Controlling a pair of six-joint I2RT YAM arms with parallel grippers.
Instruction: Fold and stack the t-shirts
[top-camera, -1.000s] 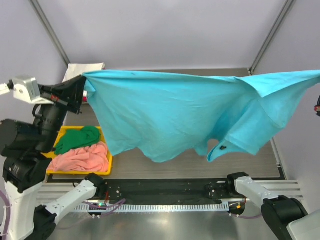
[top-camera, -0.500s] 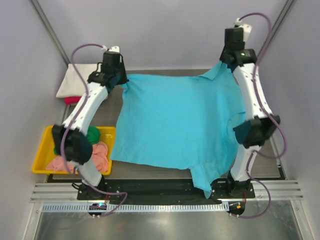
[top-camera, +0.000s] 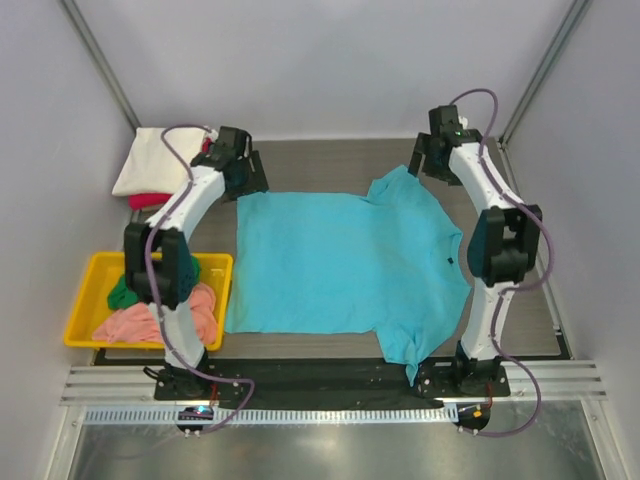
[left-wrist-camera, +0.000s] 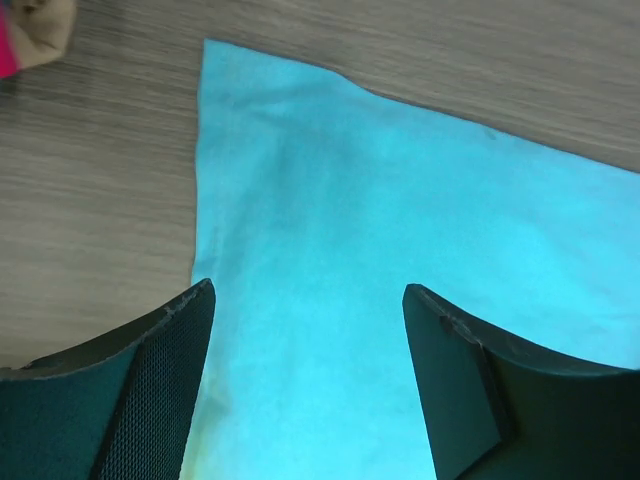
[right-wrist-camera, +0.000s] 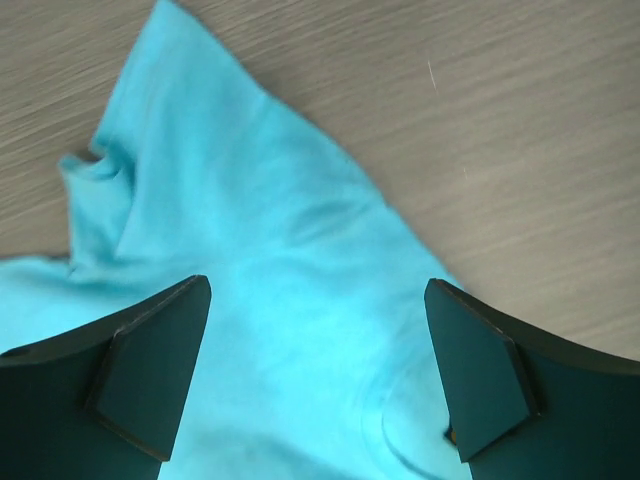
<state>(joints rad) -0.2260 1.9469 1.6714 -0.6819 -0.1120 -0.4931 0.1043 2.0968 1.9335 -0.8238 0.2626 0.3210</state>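
The turquoise-blue t-shirt (top-camera: 345, 265) lies spread flat on the wooden table, one sleeve hanging toward the near edge. My left gripper (top-camera: 247, 180) hovers over its far left corner, open, with only cloth (left-wrist-camera: 400, 250) below the fingers and nothing between them (left-wrist-camera: 308, 288). Over the far right sleeve my right gripper (top-camera: 424, 165) is also open; between its fingers (right-wrist-camera: 316, 284) shows loose turquoise fabric (right-wrist-camera: 260, 260), not pinched. A green t-shirt (top-camera: 122, 292) and a salmon-pink one (top-camera: 125, 322) lie bunched in the tray.
The yellow tray (top-camera: 78, 300) stands at the left, near the left arm's base. A cream-white folded cloth (top-camera: 155, 160) over a red one (top-camera: 143, 201) lies at the back left corner. Bare tabletop (top-camera: 330, 165) runs behind the shirt.
A second ago both grippers held the turquoise shirt stretched in the air. It has come down flat on the table, and both grippers have opened and let go.
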